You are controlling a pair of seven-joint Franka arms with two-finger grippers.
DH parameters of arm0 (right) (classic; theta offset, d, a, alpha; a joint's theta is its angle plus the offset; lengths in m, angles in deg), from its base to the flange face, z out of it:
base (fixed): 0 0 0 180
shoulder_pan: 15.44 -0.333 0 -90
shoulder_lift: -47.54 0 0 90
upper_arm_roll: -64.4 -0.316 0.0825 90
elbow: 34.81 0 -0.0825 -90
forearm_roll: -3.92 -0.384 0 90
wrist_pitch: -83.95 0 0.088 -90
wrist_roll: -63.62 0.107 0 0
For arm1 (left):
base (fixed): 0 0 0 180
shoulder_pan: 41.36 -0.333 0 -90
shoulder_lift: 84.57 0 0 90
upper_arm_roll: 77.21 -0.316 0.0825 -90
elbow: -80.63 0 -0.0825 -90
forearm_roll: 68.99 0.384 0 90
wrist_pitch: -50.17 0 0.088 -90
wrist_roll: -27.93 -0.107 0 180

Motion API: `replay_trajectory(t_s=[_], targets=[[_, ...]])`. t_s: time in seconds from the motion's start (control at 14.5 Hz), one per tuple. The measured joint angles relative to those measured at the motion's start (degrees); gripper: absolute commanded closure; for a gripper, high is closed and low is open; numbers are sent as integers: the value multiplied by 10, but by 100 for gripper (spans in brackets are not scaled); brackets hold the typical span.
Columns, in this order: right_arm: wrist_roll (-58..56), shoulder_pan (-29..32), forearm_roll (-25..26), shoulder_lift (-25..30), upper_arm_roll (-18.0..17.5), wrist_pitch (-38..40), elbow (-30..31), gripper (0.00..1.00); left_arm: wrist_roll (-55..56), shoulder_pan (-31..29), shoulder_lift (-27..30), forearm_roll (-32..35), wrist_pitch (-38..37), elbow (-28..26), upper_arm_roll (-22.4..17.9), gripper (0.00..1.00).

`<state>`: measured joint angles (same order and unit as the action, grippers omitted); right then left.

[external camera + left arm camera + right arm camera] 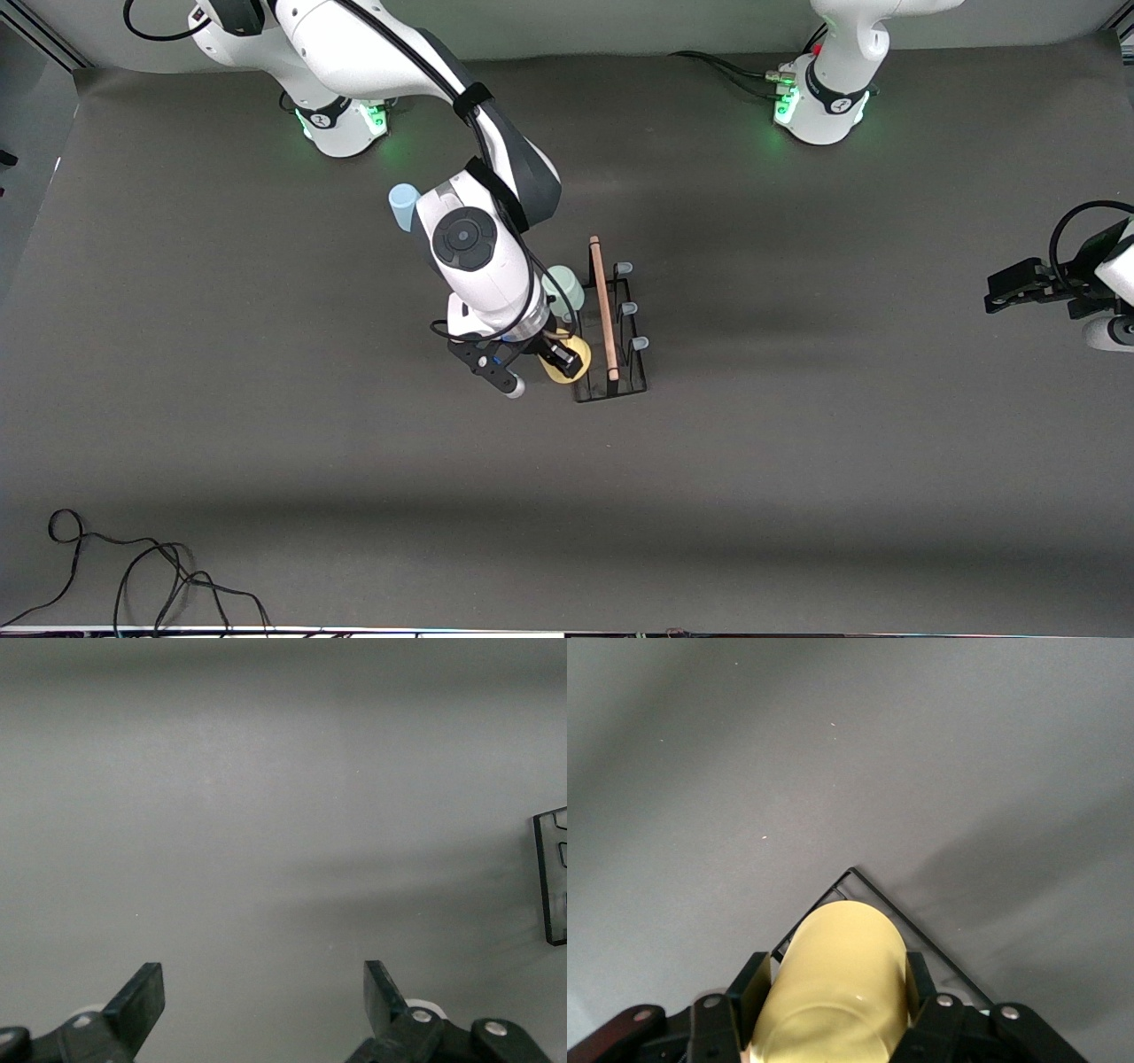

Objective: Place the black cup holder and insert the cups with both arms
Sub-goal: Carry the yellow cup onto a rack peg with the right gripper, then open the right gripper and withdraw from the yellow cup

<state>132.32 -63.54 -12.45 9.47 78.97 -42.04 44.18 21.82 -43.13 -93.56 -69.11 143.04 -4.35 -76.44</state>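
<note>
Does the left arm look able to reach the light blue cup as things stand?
Probably not easily: the light blue cup stands beside the right arm, whose bulk blocks the way, while the left gripper waits open at its own table end.

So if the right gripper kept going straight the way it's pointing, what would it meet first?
Probably the black cup holder: the right gripper, shut on the yellow cup, points down at its corner wires, though the gap is hard to judge.

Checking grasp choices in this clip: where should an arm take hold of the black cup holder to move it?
Grip the wooden rod handle along the top of the black cup holder, coming straight down from above. It lies level and bare, while pegs and cups crowd both sides. The open left tool is free.
</note>
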Motion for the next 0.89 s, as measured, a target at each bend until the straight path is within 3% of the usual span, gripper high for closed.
replay_trajectory(t_s=[0.14,0.21,0.34,0.89], targets=[[1,-1,0,-5,0,0,0,52,0,0,0,0,0,0,0,0],[1,-2,0,-9,0,0,0,34,0,0,0,0,0,0,0,0],[1,-3,0,-16,0,0,-2,17,0,0,0,0,0,0,0,0],[2,1,1,-15,5,2,-10,12,0,0,0,0,0,0,0,0]])
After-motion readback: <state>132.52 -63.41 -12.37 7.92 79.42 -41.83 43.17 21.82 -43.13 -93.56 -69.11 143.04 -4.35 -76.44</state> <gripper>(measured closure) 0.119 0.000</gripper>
